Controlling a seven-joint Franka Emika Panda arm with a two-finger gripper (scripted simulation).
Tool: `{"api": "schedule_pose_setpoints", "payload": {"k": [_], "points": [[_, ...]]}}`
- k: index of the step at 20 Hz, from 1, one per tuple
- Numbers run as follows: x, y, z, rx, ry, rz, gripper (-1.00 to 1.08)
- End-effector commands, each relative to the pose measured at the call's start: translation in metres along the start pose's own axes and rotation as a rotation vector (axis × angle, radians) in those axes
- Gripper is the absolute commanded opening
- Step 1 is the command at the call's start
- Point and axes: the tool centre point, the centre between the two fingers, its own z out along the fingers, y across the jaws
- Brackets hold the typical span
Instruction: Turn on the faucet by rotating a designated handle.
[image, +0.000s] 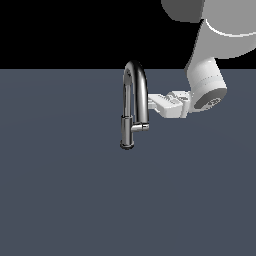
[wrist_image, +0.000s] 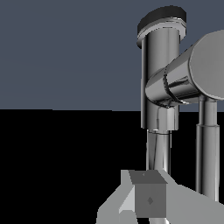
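Note:
The chrome gooseneck faucet (image: 131, 107) stands upright on the grey floor, its arched spout curving over toward the exterior view's right. Its stubby handle (image: 140, 127) sticks out sideways from the darker body toward the exterior view's right. My white gripper (image: 151, 100) reaches in from the exterior view's right, level with the spout's down-turned end and a little above the handle. Its fingers look pressed together with nothing between them. In the wrist view the handle (wrist_image: 186, 78) looms large just beyond the gripper (wrist_image: 148, 197), attached to the faucet's body (wrist_image: 161, 65).
The white arm (image: 207, 85) comes down from the upper part of the exterior view's right side. A flat grey floor (image: 60, 190) surrounds the faucet. The spout tube (wrist_image: 208, 151) runs beside the fingers in the wrist view.

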Motion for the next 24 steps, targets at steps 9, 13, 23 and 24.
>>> {"api": "schedule_pose_setpoints", "payload": {"k": [9,13,23,24], "points": [[-0.003,0.021,0.000,0.000,0.000,0.000,-1.00],[-0.004,0.030,0.000,0.000,0.000,0.000,-1.00],[-0.007,0.054,0.000,0.000,0.000,0.000,-1.00],[-0.007,0.054,0.000,0.000,0.000,0.000,-1.00]]}}
